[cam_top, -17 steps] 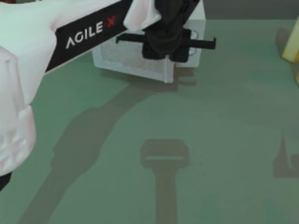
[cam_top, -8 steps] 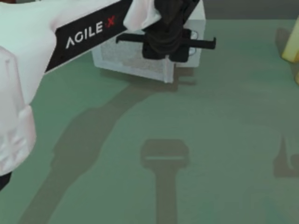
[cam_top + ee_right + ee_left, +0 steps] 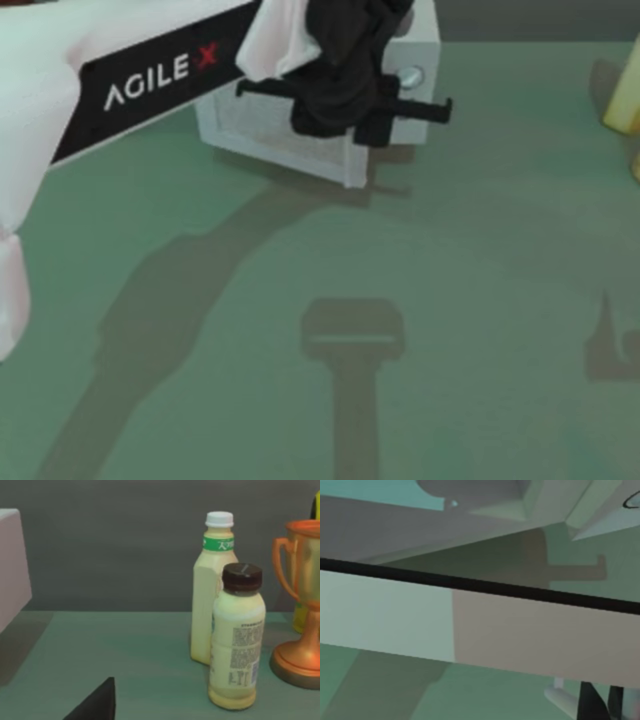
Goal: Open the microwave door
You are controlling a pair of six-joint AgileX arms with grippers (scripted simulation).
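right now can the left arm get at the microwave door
Probably yes. In the top view the left gripper hangs right over the microwave door at the microwave, nothing between them. Its grip is hidden. The right arm is out of that view.

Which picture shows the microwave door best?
The top view: the microwave door shows its speckled window, partly hidden under the left end effector. The left wrist view is too close; it shows only a pale panel edge. The right wrist view shows no door.
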